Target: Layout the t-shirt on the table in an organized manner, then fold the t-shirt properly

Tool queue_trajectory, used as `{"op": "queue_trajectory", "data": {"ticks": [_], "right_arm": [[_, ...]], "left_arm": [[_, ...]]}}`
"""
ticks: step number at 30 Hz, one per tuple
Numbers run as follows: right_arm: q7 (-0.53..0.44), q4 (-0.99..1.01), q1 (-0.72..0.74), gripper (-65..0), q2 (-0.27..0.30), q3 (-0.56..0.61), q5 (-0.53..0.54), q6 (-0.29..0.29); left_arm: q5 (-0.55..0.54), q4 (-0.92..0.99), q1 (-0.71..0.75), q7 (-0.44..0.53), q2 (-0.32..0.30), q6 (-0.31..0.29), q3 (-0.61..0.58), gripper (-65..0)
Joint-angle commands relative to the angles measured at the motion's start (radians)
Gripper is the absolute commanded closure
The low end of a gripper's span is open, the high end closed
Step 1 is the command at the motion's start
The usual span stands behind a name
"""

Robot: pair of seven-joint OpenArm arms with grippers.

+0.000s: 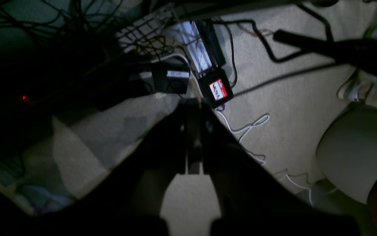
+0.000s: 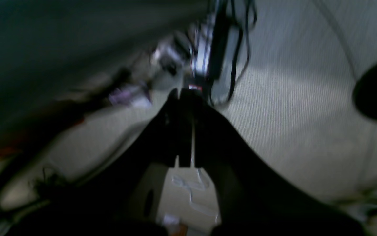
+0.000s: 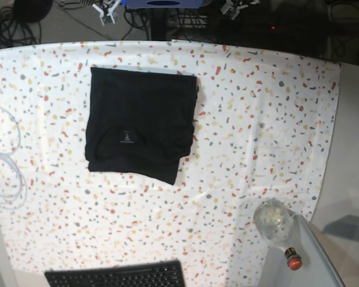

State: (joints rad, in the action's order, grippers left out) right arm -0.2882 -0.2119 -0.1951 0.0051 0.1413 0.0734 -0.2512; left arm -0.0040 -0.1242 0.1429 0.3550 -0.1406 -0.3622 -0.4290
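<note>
the black soft-fabric t-shirt [image 3: 140, 122] lies folded into a compact rectangle on the white, red-and-grey-flecked bench [image 3: 269, 119], toward its far left part. the left tool [image 1: 194, 108] and right tool [image 2: 185, 98] are both closed, empty, over pale floor.

Base view looks straight down on the table [image 3: 257, 119]. Both wrist views face floor clutter below it, sharing a red-labelled box [image 1: 219, 89].
</note>
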Motion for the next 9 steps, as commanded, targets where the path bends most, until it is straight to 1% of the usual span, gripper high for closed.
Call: {"op": "queue_trajectory", "data": {"ticks": [1,6,9], "right_arm": [[-0.004,-0.005,-0.014,0.0,0.005,-0.002,0.001,-0.004],[-0.004,-0.007,-0.013,0.0,0.005,-0.006,0.003,-0.004],[-0.004,-0.007,-0.011,0.0,0.005,-0.002,0.003,-0.004]], "left_arm": [[0.002,-0.024,0.007,0.011,-0.001,-0.002,0.002,0.0],[-0.008,-0.052,0.008,0.011,0.005,-0.002,0.008,0.0],[-0.008,-0.048,0.013,0.009,0.026,-0.002,0.008,0.0]]}}
